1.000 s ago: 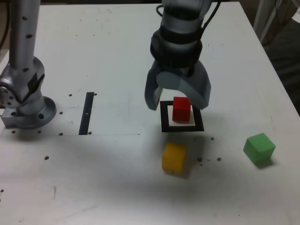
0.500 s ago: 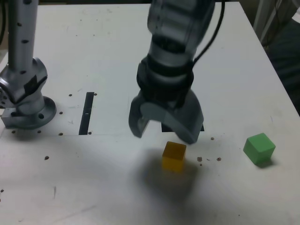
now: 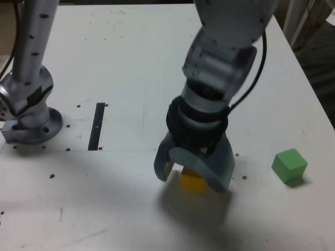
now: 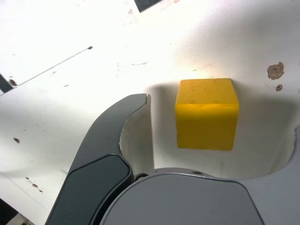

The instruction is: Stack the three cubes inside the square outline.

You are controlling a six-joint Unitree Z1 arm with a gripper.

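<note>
Bright, washed-out light on the pale table (image 4: 51, 126) around the gripper (image 3: 193, 180); a soft, broad shadow pools beneath it in the exterior view. In the wrist view, a blurry shadow flanks the yellow cube (image 4: 206, 115) between the fingers, its top lit brighter than its side

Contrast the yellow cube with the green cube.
The yellow cube sits between the gripper's open jaws; the green cube stands apart, toward the exterior view's right. In that view, the yellow cube is partly hidden by the gripper, while the green cube is fully visible. Both are matte cubes on the same white table.
</note>
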